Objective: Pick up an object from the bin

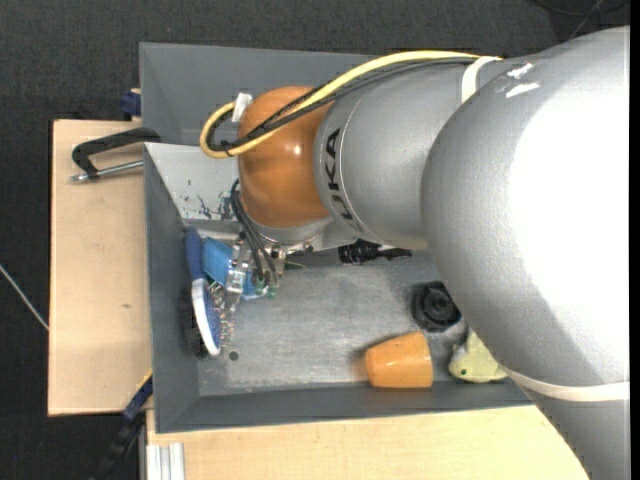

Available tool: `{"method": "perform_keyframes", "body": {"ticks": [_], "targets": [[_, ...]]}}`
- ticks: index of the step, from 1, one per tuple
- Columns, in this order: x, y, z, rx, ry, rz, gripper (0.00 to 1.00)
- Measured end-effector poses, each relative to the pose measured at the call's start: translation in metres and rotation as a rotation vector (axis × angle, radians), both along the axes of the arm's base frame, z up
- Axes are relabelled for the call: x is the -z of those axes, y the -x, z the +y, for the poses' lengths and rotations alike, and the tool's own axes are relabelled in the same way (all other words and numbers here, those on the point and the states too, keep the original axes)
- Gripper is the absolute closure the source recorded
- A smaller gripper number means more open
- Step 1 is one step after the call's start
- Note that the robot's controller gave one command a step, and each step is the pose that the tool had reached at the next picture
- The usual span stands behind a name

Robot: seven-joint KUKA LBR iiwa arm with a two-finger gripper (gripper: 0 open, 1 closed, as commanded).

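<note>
**A:** Which step is the arm working through here?

**B:** I am reading it as the approach to a grasp, with nothing lifted yet. The hand (252,274) is hanging low at the left end of the bin (300,373), beneath the orange wrist cover.

**A:** Is it gripping anything?

**B:** I cannot tell. The arm is hiding how far open the hand is, and I am not seeing anything clearly held in it.

**A:** So which thing is it going for?

**B:** The nearest is a flat blue piece (213,258), lying just beside the hand on its left, against the bin's left wall. A blue-and-white oblong thing (205,318) is lying just below that, toward the front-left corner. The orange cup (400,361), the black round part (434,306) and the pale yellow thing (478,364) are sitting well apart from the hand, along the front right.

**A:** What is the next move asking for?

**B:** I am judging that the hand needs to settle squarely over the blue piece, close on it, then rise straight up, keeping clear of the left wall.
</note>
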State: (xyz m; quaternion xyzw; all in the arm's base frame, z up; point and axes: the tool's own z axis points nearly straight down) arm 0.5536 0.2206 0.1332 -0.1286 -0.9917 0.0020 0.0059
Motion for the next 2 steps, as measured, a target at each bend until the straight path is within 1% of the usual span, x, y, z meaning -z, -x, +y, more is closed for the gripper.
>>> {"method": "perform_keyframes", "body": {"ticks": [1,2], "targets": [[-0.0637,-0.0020,0.0015,-0.002,-0.008,-0.023,1.00],[-0.0652,-0.0032,0.0023,-0.003,-0.005,-0.018,1.00]]}}
